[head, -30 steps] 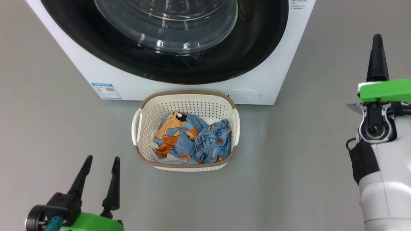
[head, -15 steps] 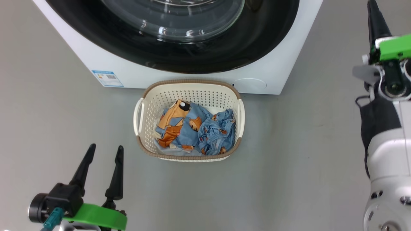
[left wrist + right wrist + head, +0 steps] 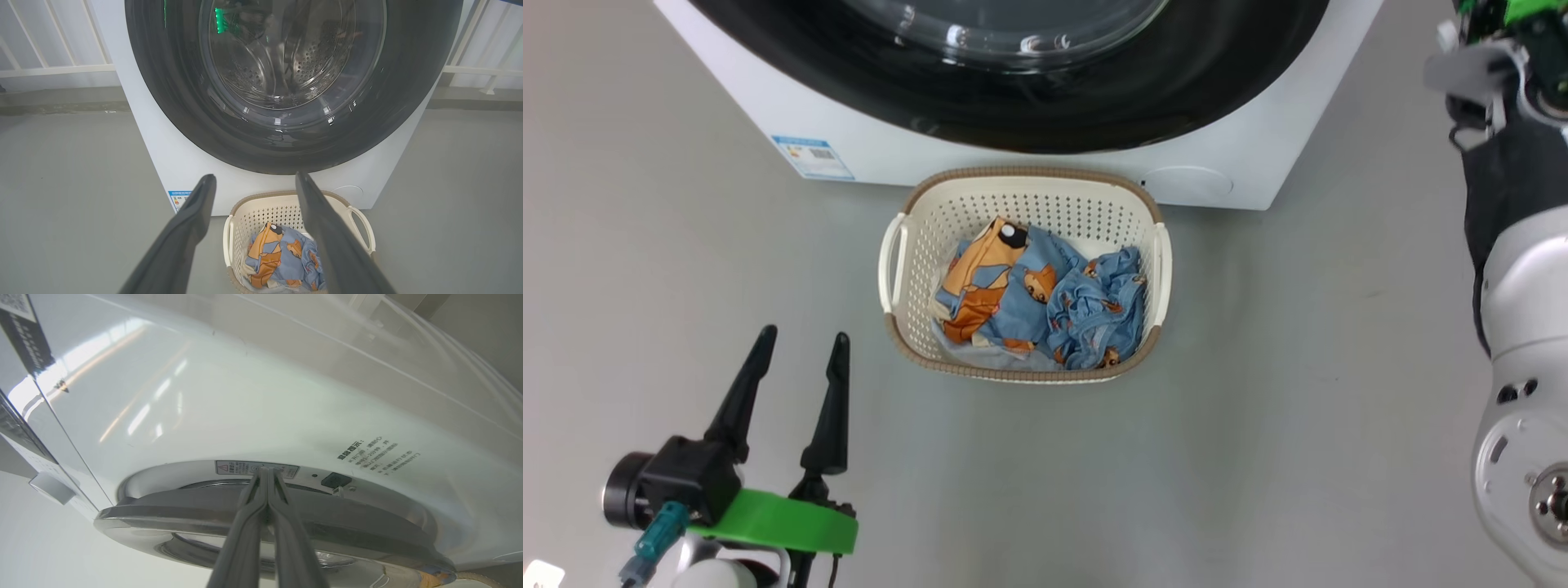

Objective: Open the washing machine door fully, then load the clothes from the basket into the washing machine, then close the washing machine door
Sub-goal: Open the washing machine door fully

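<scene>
Head view, perforated cream basket [image 3: 1029, 206], crumpled clothes [image 3: 1033, 298]

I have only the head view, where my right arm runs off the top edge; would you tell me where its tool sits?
Observer: The right tool is shut, tips at a warning sticker just past the washing machine door edge.
Operator: Thanks; what shows through the door?
Observer: The left wrist view shows the perforated steel drum.
Operator: And behind the washing machine?
Observer: A white railing stands there.
</scene>
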